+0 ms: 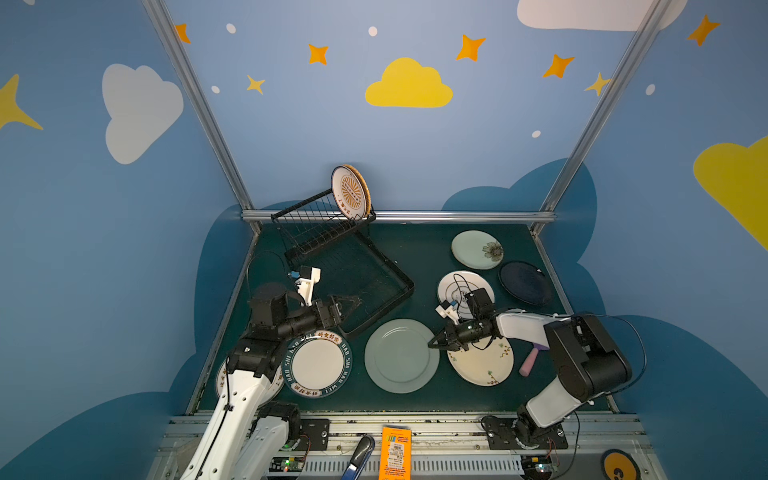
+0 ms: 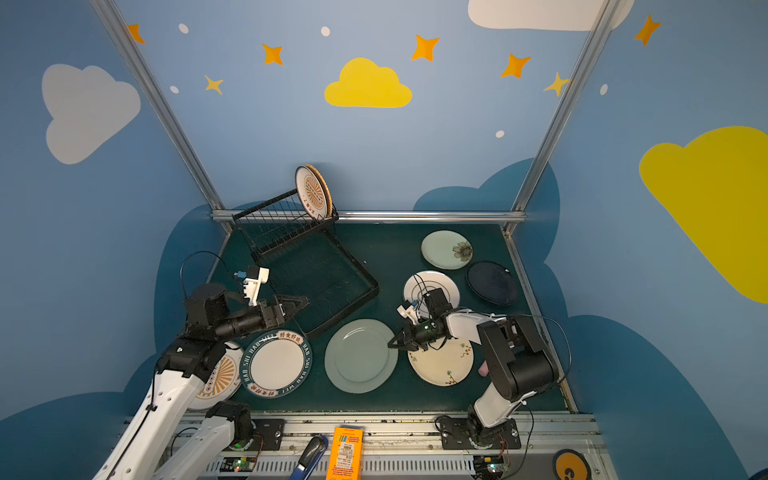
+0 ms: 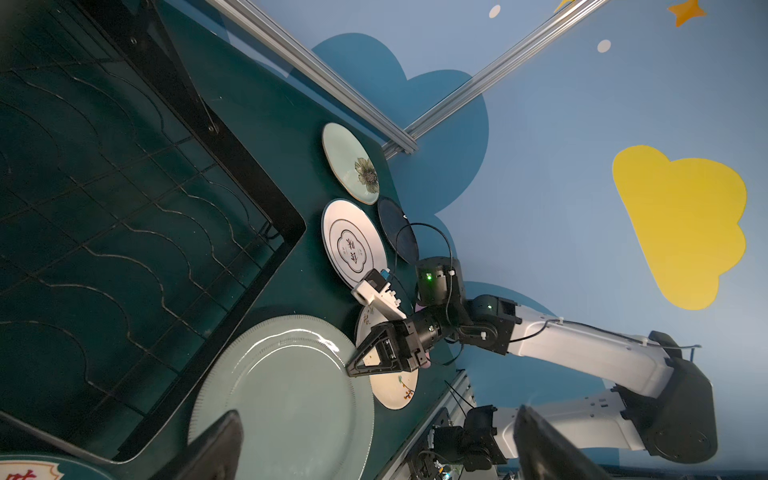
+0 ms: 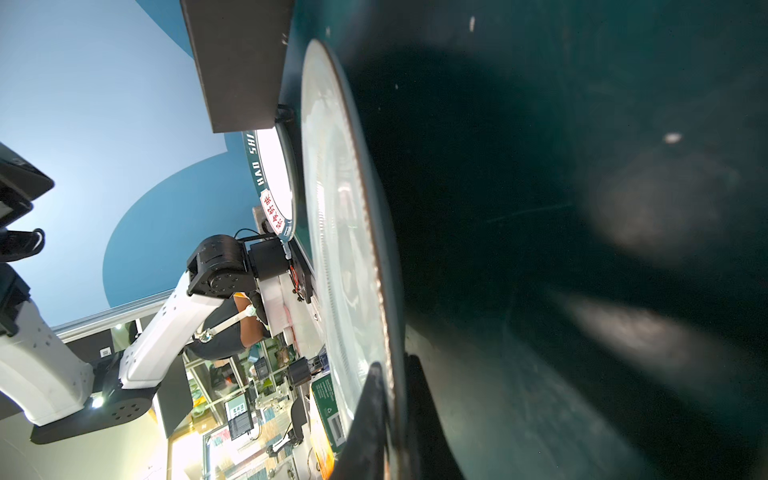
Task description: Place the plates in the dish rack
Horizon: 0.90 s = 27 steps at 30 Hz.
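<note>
Tabletop of dark green matting (image 1: 419, 245), boxed in by blue walls (image 1: 311, 133) painted with clouds and stars, with aluminium posts (image 1: 199, 104) at the corners. The right gripper (image 1: 432, 344) lies low, its jaws pinched on the rim of the pale green plate (image 1: 397, 357), which spreads flat away from its fingertips. Under its wrist sits a cream floral plate (image 1: 484, 365). The left gripper (image 1: 351, 301) hovers empty, jaws spread wide, over the dish rack (image 1: 303, 248) tray's corner. Well beyond its tips, a sunburst plate (image 1: 350, 192) stands upright in the rack's slots.
</note>
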Available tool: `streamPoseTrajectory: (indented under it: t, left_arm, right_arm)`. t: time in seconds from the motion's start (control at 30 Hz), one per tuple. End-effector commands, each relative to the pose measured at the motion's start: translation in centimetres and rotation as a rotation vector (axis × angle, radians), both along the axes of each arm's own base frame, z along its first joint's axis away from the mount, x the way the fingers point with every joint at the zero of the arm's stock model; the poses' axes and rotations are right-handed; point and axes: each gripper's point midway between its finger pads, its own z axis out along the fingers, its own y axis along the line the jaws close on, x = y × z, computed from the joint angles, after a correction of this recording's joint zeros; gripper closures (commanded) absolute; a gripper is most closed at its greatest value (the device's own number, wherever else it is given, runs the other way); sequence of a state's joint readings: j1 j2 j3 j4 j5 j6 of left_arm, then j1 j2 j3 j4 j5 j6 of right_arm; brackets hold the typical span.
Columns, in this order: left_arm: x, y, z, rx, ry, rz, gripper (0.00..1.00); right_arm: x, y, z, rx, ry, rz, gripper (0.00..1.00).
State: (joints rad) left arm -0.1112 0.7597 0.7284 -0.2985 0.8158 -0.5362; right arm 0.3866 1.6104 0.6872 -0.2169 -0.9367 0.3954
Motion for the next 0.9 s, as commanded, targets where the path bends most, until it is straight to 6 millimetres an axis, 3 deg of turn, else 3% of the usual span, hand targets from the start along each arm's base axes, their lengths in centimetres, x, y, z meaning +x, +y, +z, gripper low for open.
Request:
streamPoseTrajectory:
  t: [0.0,0.23,0.47,0.73,0.87]
  left_arm:
    - [0.4,0.5,1.6,0.014,-0.047,0.036,0.00]
    - [0.2,-1.1,1.4,0.127,-0.181,-0.007,0.00]
    - [-1.1,-5.9,0.6,0.382,-0.402,-0.162,0.00]
    - [-1.4,-10.3,-1.9,0.687,-0.563,-0.324,0.00]
    - [-2.5,-13.2,-2.6,0.796,-0.705,-0.424,0.00]
  right_arm:
    - [0.7,-1.0,1.3,-0.019,-0.003,-0.042,1.00]
    - [1.7,-2.2,4.5,0.036,-0.031,-0.100,1.00]
    - [2.9,-4.0,6.7,0.105,-0.033,-0.182,1.00]
    - [3.6,-5.6,9.6,0.170,-0.032,-0.260,1.00]
    - [3.8,-6.5,11.0,0.179,-0.041,-0.301,1.00]
